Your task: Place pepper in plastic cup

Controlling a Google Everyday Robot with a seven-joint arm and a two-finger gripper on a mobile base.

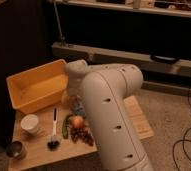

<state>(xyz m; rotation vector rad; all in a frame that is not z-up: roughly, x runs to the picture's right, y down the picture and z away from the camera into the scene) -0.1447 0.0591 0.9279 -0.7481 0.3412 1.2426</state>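
Pepper [65, 126] lies flat on the bench [135, 119], mid-left and toward the front edge, long axis running front to back. It is not in any cup. Brush [53, 131] is just beside it on the left, roughly parallel, bristles toward the front edge. Orange [77, 121] is just to its right, close or touching, can't say which. A dark brownish clump [82, 135] sits in front of the orange.

Plastic cup [67, 99]: only a pale yellowish bit shows by the tray's near right corner, mostly behind the arm, so it's hard to be sure. It is behind the pepper and apart from it.

Gripper [78, 107] is low over the bench centre, just behind the orange, and mostly covered by the arm [109, 110]. Its grasp state is hidden, and nothing is seen held.

Yellow tray [36, 87] fills the back-left corner. White cup [30, 122] sits near the left edge. Metal bowl [15, 149] is at the front-left corner.
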